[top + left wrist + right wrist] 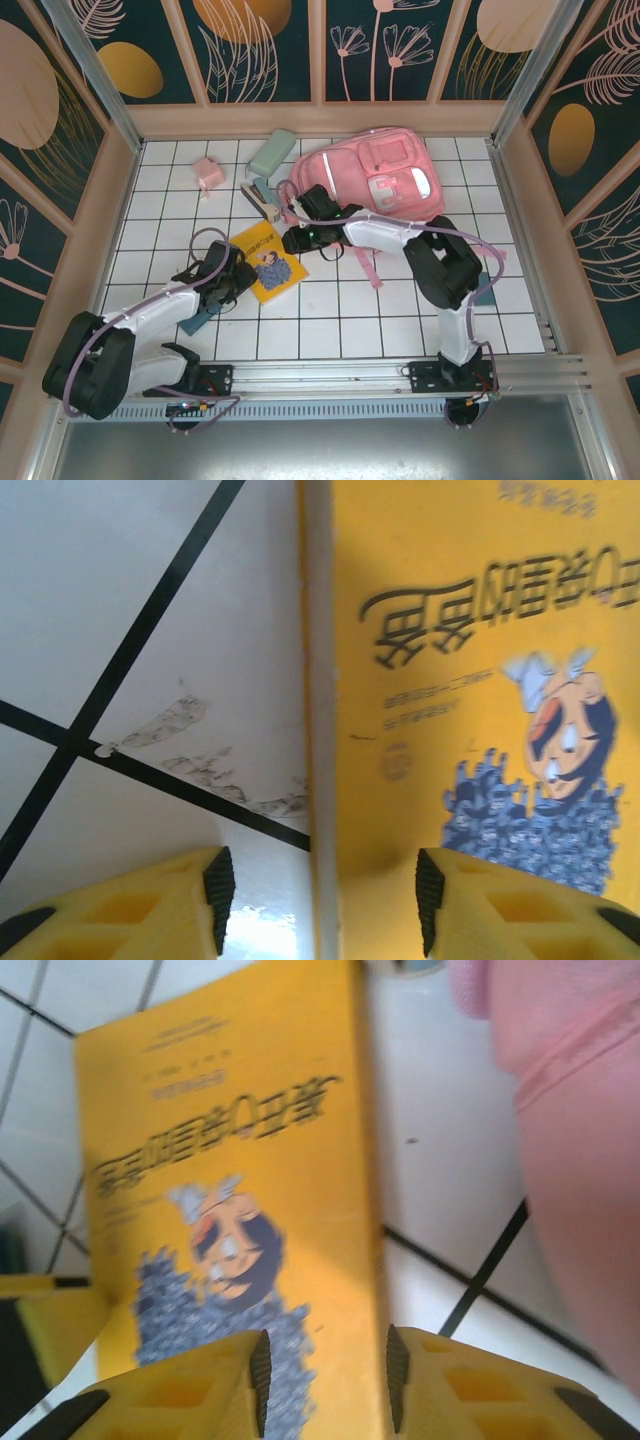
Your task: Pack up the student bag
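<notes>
One yellow book (268,262), beside student bag (372,172)

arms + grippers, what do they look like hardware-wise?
The left arm and right arm have white shells, black joints and lavender cables alongside. The left gripper and right gripper have yellow fingers with hollow cut-outs and black pads.

White tiled table (340,320) carries student bag (375,175), yellow book (268,262), pink box (208,173).
</notes>
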`<state>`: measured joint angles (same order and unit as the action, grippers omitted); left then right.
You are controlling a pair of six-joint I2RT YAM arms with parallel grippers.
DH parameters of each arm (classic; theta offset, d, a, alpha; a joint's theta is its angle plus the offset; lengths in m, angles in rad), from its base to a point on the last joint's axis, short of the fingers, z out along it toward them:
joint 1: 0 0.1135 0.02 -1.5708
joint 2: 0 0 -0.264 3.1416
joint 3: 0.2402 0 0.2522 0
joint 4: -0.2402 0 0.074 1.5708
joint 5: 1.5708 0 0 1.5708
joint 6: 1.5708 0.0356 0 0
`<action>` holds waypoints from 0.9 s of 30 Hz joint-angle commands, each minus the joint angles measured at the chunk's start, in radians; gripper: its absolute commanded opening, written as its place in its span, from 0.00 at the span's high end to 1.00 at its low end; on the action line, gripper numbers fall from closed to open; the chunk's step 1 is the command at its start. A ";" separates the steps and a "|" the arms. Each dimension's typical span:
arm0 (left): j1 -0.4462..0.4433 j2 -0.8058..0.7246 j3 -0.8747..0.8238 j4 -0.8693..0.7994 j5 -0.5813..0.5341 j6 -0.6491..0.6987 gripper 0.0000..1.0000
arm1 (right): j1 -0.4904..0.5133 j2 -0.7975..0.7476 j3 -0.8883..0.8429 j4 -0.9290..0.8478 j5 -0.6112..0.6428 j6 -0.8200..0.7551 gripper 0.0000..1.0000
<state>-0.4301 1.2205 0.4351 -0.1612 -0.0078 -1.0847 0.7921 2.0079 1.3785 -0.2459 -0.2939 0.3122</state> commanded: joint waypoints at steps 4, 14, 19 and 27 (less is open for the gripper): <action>0.005 0.068 -0.024 0.067 0.024 0.001 0.58 | 0.006 0.137 0.040 -0.038 -0.043 -0.013 0.61; 0.006 0.103 -0.065 0.142 0.058 -0.009 0.70 | 0.012 0.093 -0.078 0.187 -0.493 0.091 0.62; 0.006 0.099 -0.062 0.135 0.053 -0.001 0.70 | -0.005 0.013 -0.108 0.309 -0.655 0.164 0.67; 0.005 0.080 -0.058 0.121 0.050 -0.002 0.70 | -0.001 -0.019 -0.059 0.247 -0.665 0.155 0.64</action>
<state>-0.4168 1.2694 0.4072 -0.0074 0.0055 -1.0885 0.7177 2.0281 1.2823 0.0025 -0.7727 0.4694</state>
